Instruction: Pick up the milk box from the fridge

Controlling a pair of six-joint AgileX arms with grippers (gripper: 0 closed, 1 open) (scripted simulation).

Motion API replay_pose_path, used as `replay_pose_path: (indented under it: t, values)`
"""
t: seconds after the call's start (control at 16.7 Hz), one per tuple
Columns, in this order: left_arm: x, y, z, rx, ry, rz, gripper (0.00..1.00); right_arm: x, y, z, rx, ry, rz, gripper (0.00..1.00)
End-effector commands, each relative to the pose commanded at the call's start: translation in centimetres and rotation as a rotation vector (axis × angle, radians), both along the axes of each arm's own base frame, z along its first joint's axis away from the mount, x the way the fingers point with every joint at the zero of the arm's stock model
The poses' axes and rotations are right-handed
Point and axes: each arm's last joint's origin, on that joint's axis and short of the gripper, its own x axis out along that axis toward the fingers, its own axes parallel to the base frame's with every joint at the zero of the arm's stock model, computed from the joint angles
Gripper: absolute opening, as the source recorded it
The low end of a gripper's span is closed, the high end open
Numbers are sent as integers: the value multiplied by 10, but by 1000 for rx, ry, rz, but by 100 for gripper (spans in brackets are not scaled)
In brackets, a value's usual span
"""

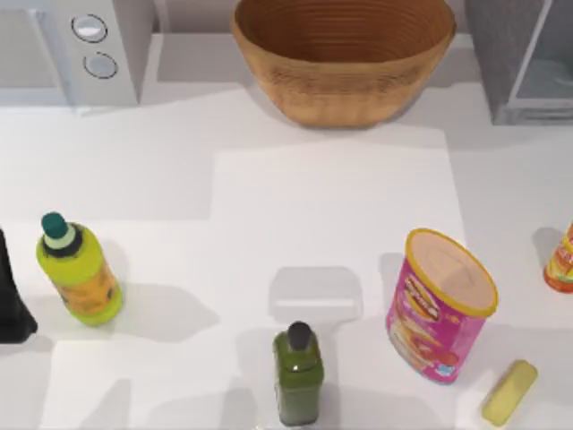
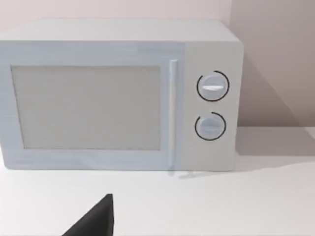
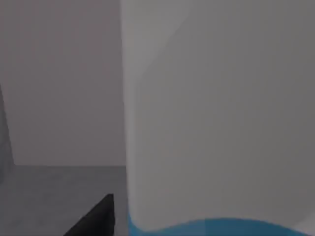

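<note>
The right pincer [image 3: 101, 216] looks to be inside the fridge [image 1: 501, 63], the grey cabinet at the top view's 1 o'clock corner with its pale door panel swung open. In the right wrist view a single dark fingertip [image 3: 101, 216] shows against the grey interior floor; whether that pincer is spread or pressed together I cannot tell. Just beside the fingertip rises the milk box [image 3: 216, 113], a pale carton face with a light-blue edge at its foot, standing upright on the fridge floor. I judge the arm is closing in for the grasp, since the carton stands so close, but contact cannot be confirmed.

The left pincer [image 2: 96, 219] is parked at the worktop's 9 o'clock edge, facing the white appliance with two round dials [image 2: 118, 96]; its state I cannot tell either.

Out on the worktop [image 1: 269, 224], a woven basket [image 1: 345, 54] sits at 12 o'clock, a yellow-green bottle [image 1: 79, 273] at 8 o'clock, the dark green square bottle [image 1: 298, 372] at 6 o'clock and the pink chips can [image 1: 439, 305] at 4 o'clock, all well apart from the fridge mouth.
</note>
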Motion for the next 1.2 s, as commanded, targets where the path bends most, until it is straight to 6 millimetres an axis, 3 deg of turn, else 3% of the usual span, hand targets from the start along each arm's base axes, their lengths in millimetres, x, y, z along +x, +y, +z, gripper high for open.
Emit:
replay_pose_path:
  t: [0.72, 1.2]
  values:
    - [0, 0, 0, 0, 0, 0, 100, 0, 0, 0, 0, 0, 0, 2]
    - [0, 0, 0, 0, 0, 0, 100, 0, 0, 0, 0, 0, 0, 0]
